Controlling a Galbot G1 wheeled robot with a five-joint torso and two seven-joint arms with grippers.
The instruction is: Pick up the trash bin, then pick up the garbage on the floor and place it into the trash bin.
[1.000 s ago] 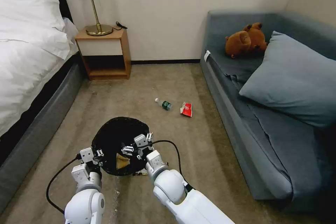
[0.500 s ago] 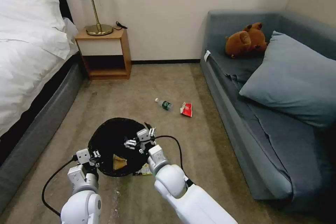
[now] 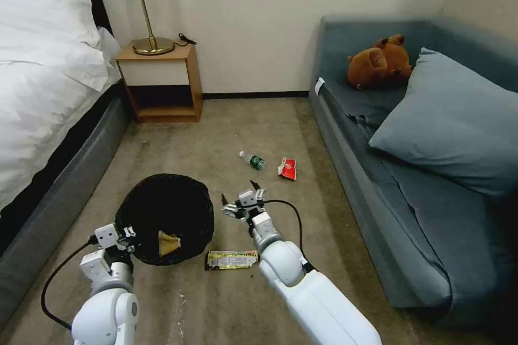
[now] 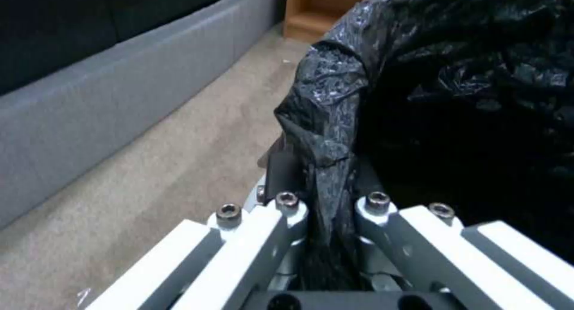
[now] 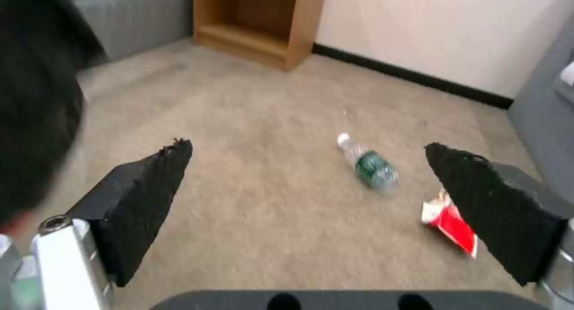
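Trash bin (image 3: 164, 215), lined with a crinkled black bag (image 4: 335, 103), sits low over the carpet floor (image 3: 226, 135) toward the bed-side edge of the open strip. The left gripper (image 3: 116, 237) has its jaws clamped on the bag-covered rim at the bin's near side; in the left wrist view the black plastic is pinched between the two metal fingers. Inside the bin lies a tan crumpled paper piece (image 3: 167, 242).

Just beside the bin, toward the sofa side, the right gripper (image 3: 243, 206) hovers above the floor with its jaws wide apart and nothing between them.

On the carpet, a flat yellow-and-black wrapper (image 3: 233, 260) lies at the bin's near edge, close by the right arm. Farther out, near the middle of the floor, a small clear bottle (image 5: 367, 164) with a green label lies on its side, with a red-and-white packet (image 5: 451, 224) just beside it toward the sofa.
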